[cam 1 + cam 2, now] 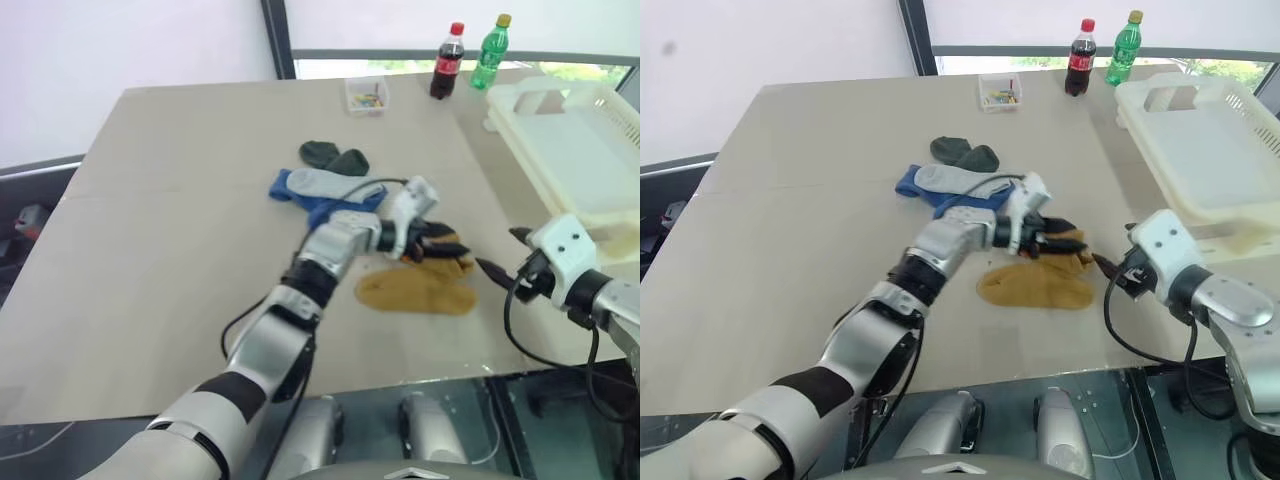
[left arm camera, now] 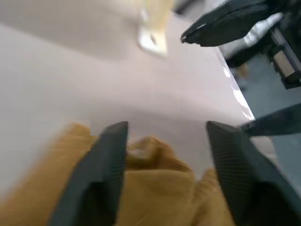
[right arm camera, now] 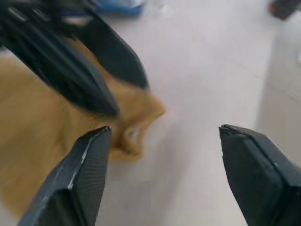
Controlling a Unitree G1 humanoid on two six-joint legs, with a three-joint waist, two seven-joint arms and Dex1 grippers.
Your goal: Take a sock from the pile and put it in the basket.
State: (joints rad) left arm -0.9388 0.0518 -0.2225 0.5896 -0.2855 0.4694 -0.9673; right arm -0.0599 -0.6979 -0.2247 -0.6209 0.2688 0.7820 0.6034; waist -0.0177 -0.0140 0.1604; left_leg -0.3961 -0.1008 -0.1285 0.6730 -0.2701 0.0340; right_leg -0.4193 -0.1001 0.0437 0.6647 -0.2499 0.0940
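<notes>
1. Your left gripper (image 1: 437,243) covers the far end of the mustard sock (image 1: 415,290); you cannot tell whether the fingers touch it.
2. The basket (image 1: 600,130) is cut off by the right edge of the head views.
3. The contents of the small clear box (image 1: 366,96) are too small to tell.
4. The labels on the two bottles (image 1: 448,62) are unreadable.
5. In the left wrist view the table edge (image 2: 235,94) is blurred.

The pile (image 1: 345,195) is spread loosely at frame centre — dark green, pale grey and blue socks, with a mustard-yellow sock (image 1: 415,290) laid flat just below. The cream-white slotted basket (image 1: 610,125) is seen upright at upper right — apart.
</notes>
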